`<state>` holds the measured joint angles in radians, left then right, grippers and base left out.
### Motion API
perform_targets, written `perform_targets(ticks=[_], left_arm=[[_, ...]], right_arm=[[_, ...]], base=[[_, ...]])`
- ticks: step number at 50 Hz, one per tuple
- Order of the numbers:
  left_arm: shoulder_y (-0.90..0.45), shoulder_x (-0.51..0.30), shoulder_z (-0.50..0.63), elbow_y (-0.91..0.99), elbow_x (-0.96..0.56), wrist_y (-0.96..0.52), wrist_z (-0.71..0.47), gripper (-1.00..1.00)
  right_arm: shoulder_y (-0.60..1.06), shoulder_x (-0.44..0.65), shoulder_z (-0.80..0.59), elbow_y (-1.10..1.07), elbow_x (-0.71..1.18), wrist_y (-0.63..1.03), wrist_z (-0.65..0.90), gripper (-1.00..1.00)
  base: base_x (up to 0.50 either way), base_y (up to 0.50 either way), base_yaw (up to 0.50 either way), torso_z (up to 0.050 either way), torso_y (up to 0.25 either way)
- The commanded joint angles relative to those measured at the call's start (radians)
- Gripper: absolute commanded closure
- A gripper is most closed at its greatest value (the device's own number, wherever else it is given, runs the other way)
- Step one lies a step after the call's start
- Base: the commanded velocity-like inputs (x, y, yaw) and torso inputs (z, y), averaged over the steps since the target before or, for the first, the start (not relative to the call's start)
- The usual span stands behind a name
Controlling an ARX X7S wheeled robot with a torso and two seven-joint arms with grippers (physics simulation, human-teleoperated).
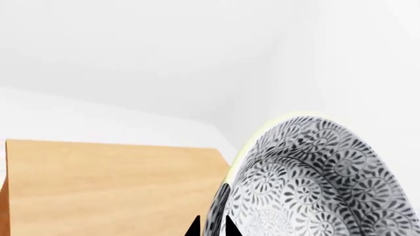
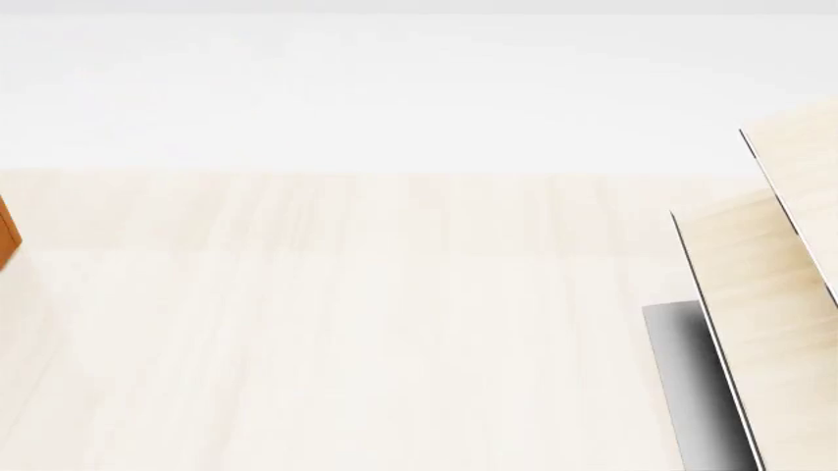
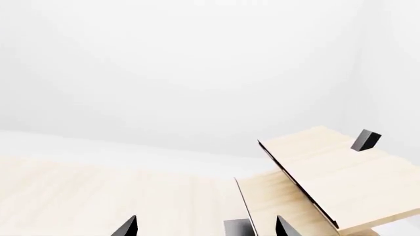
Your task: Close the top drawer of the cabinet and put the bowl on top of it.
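In the left wrist view the bowl (image 1: 321, 182), white with a grey floral pattern, fills the lower right, tilted on edge. My left gripper (image 1: 211, 227) is shut on the bowl's rim, one black fingertip on each side of the wall. Beyond it lies the flat orange-brown top of the cabinet (image 1: 111, 182). The head view catches only a sliver of the cabinet (image 2: 8, 231) at the left edge; the top drawer is out of view. My right gripper (image 3: 206, 227) is open over the pale table, nothing between its fingertips (image 3: 128, 227).
A pale wood slanted rack (image 2: 772, 285) on a dark base (image 2: 694, 383) stands at the right of the table (image 2: 367, 324); the rack (image 3: 328, 177) also shows ahead of the right gripper. White walls lie behind.
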<state>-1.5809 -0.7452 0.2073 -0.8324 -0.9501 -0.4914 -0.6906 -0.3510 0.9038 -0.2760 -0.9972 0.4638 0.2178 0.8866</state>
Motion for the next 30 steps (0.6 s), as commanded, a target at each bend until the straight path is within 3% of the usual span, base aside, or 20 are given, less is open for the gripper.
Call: perform_targets(ticks=[1, 30], left_arm=[[0.006, 0.001, 0.007, -0.023, 0.036, 0.058, 0.027, 1.0], [0.14, -0.018, -0.02, 0.011, 0.026, 0.098, 0.003, 1.0]], right_arm=[[0.002, 0.003, -0.009, 0.001, -0.003, -0.001, 0.005, -1.0], [-0.002, 0.013, -0.026, 0.01, -0.012, -0.019, 0.009, -1.0]], base=[[0.0, 0.0, 0.0, 0.0, 0.0], [0.0, 0.0, 0.0, 0.0, 0.0]])
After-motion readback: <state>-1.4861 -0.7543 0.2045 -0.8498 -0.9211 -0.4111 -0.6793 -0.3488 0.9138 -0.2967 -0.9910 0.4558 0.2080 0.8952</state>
